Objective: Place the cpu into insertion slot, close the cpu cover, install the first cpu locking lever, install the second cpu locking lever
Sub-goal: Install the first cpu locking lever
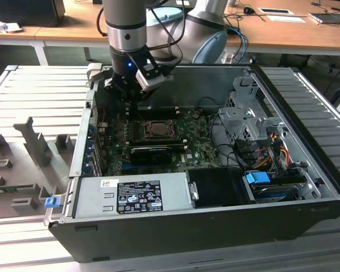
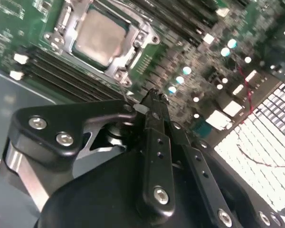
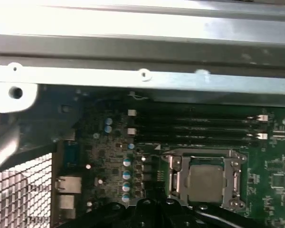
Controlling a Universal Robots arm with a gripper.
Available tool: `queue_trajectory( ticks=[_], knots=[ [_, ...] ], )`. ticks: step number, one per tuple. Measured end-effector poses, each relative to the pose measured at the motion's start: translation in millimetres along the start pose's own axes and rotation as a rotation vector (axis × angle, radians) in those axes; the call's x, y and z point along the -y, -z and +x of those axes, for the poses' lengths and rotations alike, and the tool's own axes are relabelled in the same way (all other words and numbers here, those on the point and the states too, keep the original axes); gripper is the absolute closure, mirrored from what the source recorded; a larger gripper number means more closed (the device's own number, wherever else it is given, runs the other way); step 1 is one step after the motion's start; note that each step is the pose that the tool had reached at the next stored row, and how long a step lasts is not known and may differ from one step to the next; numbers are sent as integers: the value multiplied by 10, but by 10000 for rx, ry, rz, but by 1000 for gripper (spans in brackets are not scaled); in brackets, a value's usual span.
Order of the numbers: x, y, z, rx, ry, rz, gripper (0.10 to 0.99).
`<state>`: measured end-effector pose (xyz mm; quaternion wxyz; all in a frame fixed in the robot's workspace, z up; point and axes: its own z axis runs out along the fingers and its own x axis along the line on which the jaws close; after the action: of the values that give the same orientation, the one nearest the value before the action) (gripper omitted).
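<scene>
The gripper [image 2: 152,99] hangs low inside the open PC case [image 1: 175,232], over the back part of the motherboard [image 3: 275,183]. Its fingers are pressed together w/ nothing between them. The tip is near one corner of the socket; I can't tell if it touches anything there.

The cpu [image 3: 206,180] lies flat in the socket. The cpu cover [image 3: 177,176] is down around it, w/ the silvery top showing through the opening. So seating and cover look done, and the work seems to be at the locking levers. Whether either one is hooked yet I can't tell, as the thin wire is hard to make out in both wrist views.

My read on doing this step well:
- Use the closed tip as a pusher, not a pincher.
- Meet the lever near its free end, where it takes the least force.
- Press down first, then sideways under the catch, slowly.
- Keep load off the cpu top and don't nudge the cover frame.
- Watch clearance w/ the row of capacitors [image 2: 186,71] and the memory slots [image 3: 194,126] nearby, since the bulky finger body sits close to the board.
</scene>
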<state>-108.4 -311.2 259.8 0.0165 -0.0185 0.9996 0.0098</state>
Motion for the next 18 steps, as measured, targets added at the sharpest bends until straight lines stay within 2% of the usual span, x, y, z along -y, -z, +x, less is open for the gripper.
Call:
queue_trajectory(
  ticks=[2,7,10,16,18],
  knots=[
    [-27,-6,56,-1,-1,0,980],
    [-78,-15,115,-1,-1,0,980],
    [-109,-22,126,0,-1,-1,980],
    [-218,-45,140,-3,-1,-1,980],
    [-235,-47,109,-4,0,-1,980]
  ],
)
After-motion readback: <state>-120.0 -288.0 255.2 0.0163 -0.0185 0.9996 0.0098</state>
